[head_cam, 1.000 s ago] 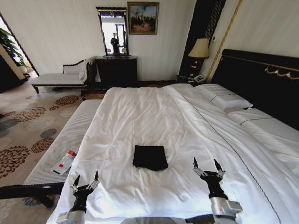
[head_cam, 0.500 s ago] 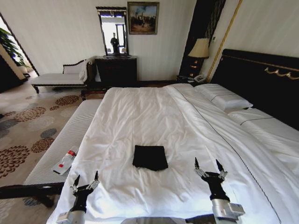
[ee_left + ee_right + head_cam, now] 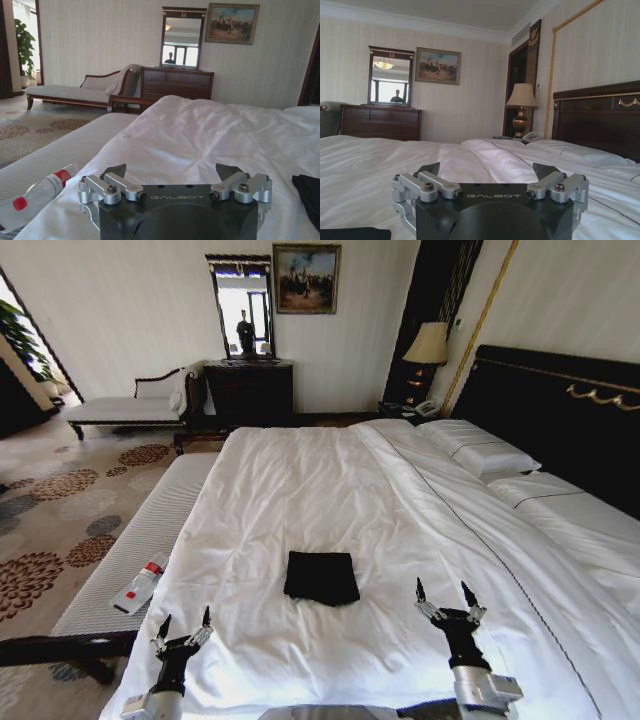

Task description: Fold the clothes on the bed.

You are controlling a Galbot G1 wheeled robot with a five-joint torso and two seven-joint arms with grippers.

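Black and folded into a compact rectangle, the T-shirt (image 3: pixel 321 577) lies on the white duvet (image 3: pixel 330 490) of the bed (image 3: pixel 560 410), between and just beyond my left hand (image 3: pixel 184 626) and right hand (image 3: pixel 443 598), both with fingers apart and empty. Any tidying, I judge, calls for squaring edges without rumpling the duvet. Patterned carpet (image 3: pixel 60 500) and a dark dresser (image 3: pixel 250 390) frame the room.

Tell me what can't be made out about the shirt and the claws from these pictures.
- T-shirt: any chest lettering is folded inside in the head view.
- T-shirt in the left wrist view: cut off by the picture's edge.
- T-shirt in the right wrist view: a dark sliver cut off by the edge.
- Left claw and right claw: both open over the duvet; the arms run off the head view's bottom edge.
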